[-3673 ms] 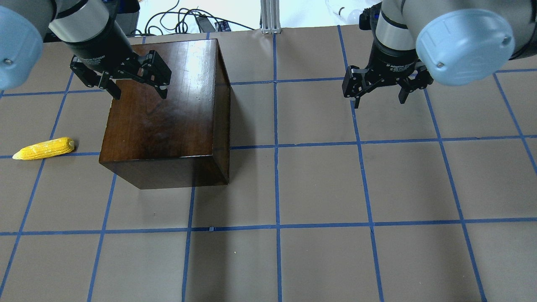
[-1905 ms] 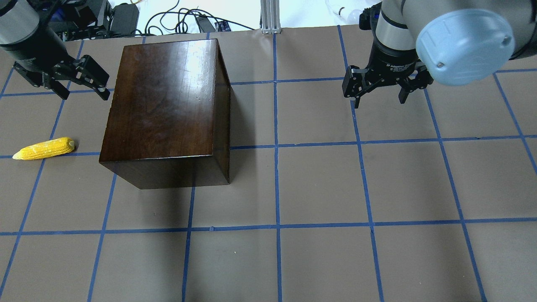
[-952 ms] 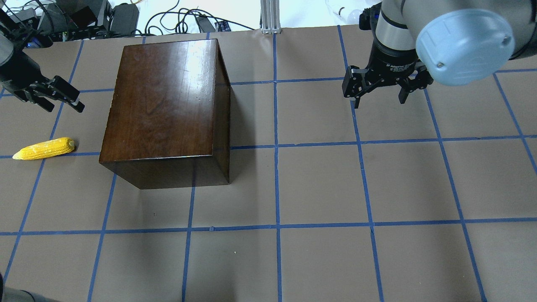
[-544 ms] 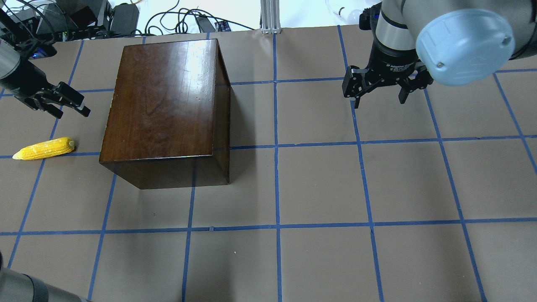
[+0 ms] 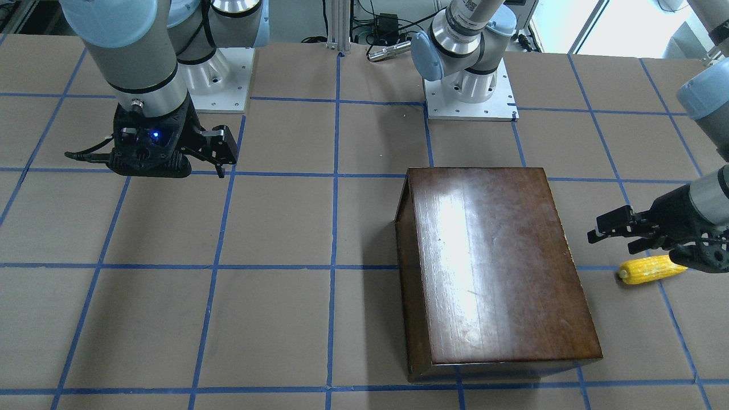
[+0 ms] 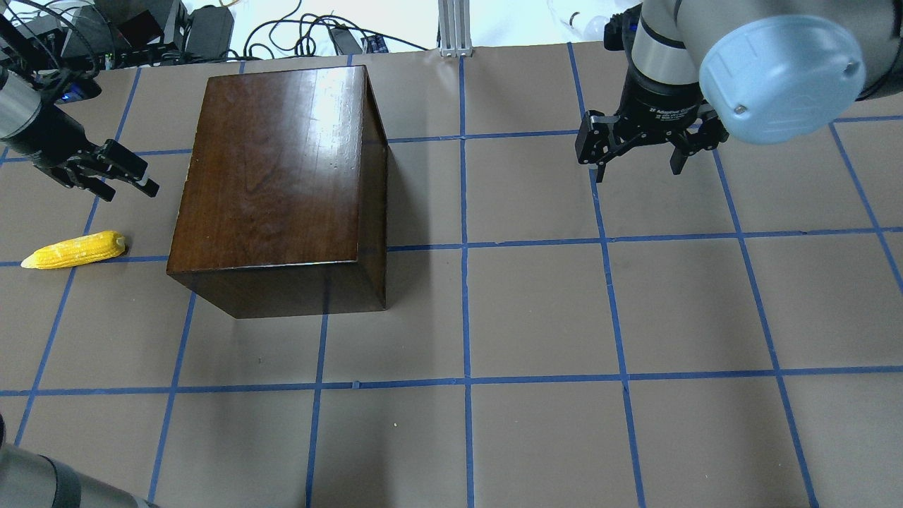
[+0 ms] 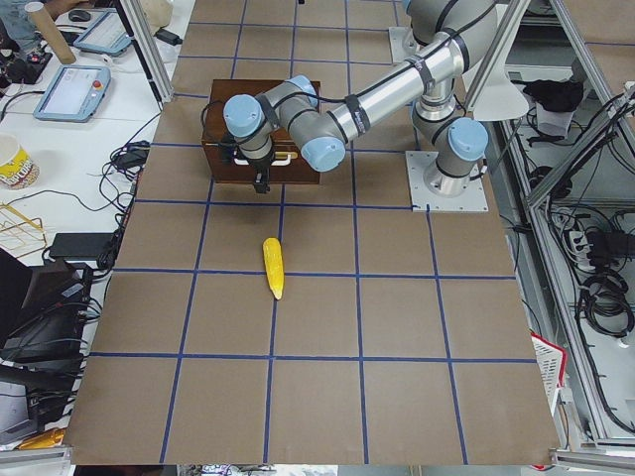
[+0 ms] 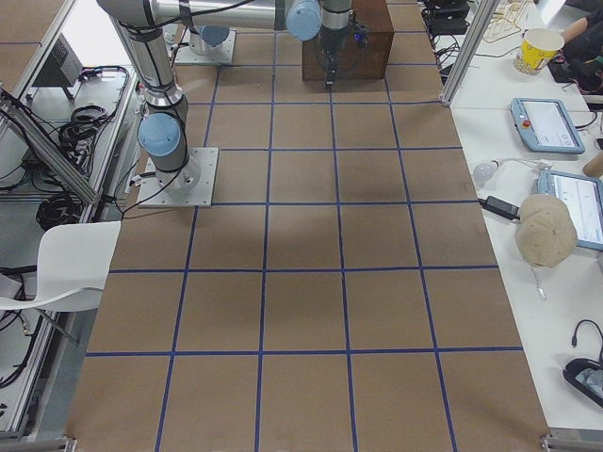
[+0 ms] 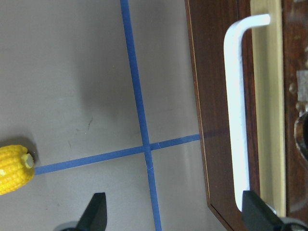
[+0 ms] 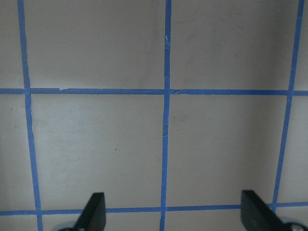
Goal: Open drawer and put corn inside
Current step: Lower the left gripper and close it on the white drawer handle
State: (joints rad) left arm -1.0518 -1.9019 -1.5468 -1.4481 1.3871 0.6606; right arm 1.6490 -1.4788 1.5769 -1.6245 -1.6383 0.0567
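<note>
**Lining up on the drawer:** At the left edge of the overhead frame, the corn (image 6: 74, 250) lies flat and untouched on the taped table (image 6: 536, 310), its pointed end toward the frame's edge. Just above it in the frame, the left gripper (image 6: 118, 182) hangs empty with its jaws spread wide. It is apart from the cob and beside the left face of the dark wooden box (image 6: 275, 169).

That face carries the drawer (image 9: 216, 72), which appears closed, and its white handle (image 9: 237, 120). The placement suggests the arm is lining up on the handle before any pick-up.

In the left wrist view, the handle runs up the right side of the frame, just within the gripper's span. The cob's blunt end peeks in at lower left, outside that span. The gripper's centre sits over the tape lines, so a shift toward the box seems needed.

At upper right of the overhead frame, the right gripper (image 6: 638, 169) hovers well apart from box and corn. Its jaws are wide and hold nothing, and it is likely parked out of the way.
</note>
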